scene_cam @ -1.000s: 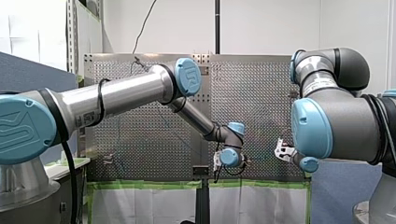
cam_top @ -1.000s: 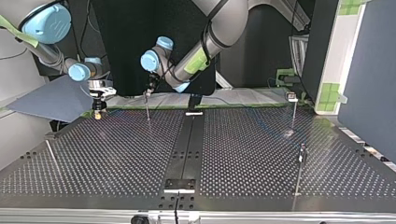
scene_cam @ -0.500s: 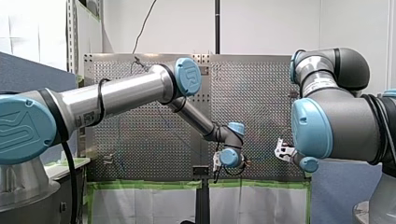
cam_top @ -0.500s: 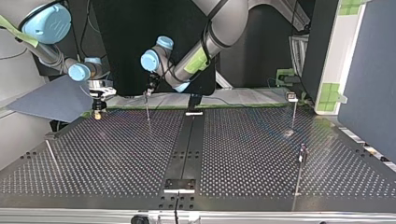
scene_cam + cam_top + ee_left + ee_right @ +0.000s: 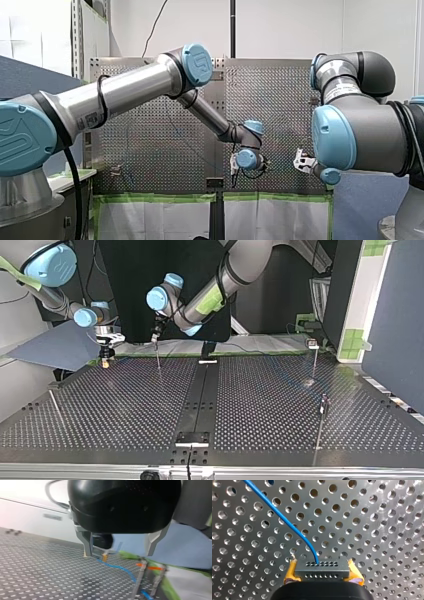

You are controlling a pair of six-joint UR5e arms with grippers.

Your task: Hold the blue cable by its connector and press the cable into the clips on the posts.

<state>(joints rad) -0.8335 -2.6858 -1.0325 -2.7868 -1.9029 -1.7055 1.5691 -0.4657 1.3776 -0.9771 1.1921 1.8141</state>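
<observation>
Right tool (image 5: 322,577) is clamped on the connector (image 5: 322,568), with a yellow pad (image 5: 291,574) on each end. The blue cable (image 5: 287,521) leaves the connector's front face and runs ahead of the tool toward its 11 o'clock, low over the tabletop (image 5: 374,530). My read: gripping the connector pins one end, so the line can be tensioned and steered.

In the top view the right tool sits at 10 o'clock, low near the far edge. The left tool (image 5: 155,338) is at 11 o'clock, just above the tip of a thin post (image 5: 158,359).

In the left wrist view the left tool's metal fingers (image 5: 87,543) are spread with nothing between them. It's probably there to push the cable down into that post's clip. The same view shows the cable running from the right tool toward that post's clip. It's too blurred to tell whether any clip has it.

Two more posts stand well apart, at 2 o'clock (image 5: 314,356) and 4 o'clock (image 5: 321,422).

The tabletop is a perforated metal plate with a dark centre strip (image 5: 200,395) and green tape (image 5: 165,197) on one edge. The room has a dark backdrop behind the arms, a blue-grey panel (image 5: 55,347) at 9 o'clock and a white wall in the front view.
</observation>
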